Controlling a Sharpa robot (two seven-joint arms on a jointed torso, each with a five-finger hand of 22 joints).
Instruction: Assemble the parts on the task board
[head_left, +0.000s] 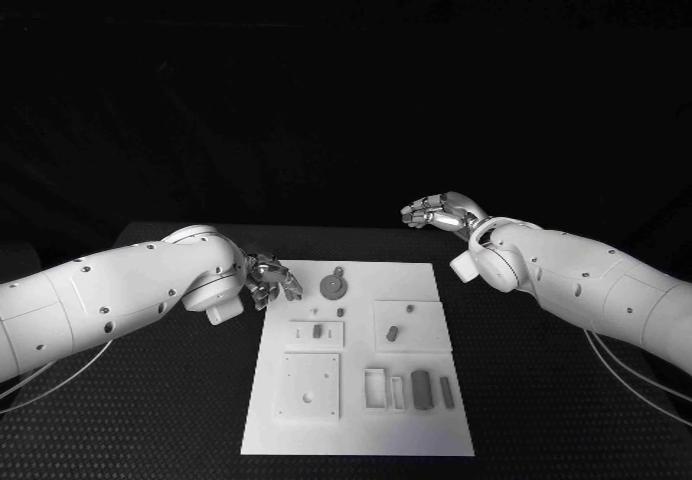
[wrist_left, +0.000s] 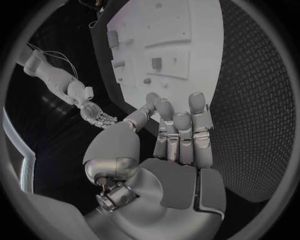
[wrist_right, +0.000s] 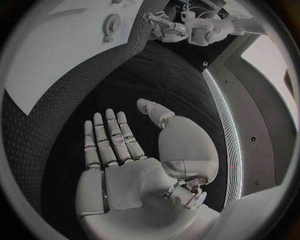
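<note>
The white task board (head_left: 361, 400) lies flat in the middle of the black table. On it are grey parts: a round disc (head_left: 333, 287) at the far end, a small upright piece (head_left: 317, 330), another (head_left: 391, 331), and two long bars (head_left: 421, 389) near the right front. My left hand (head_left: 267, 278) hovers at the board's far left corner, fingers (wrist_left: 181, 130) curled nearly shut. Beyond the board's far right corner my right hand (head_left: 444, 212) is raised, its palm (wrist_right: 112, 145) flat and bare. The board (wrist_left: 175, 45) and the disc (wrist_right: 111, 24) also show in the wrist views.
Raised white blocks (head_left: 313, 385) and a slotted holder (head_left: 384, 388) stand on the board's near half. Black textured table (head_left: 548, 400) surrounds the board on both sides. The table's back edge runs just in front of the right hand.
</note>
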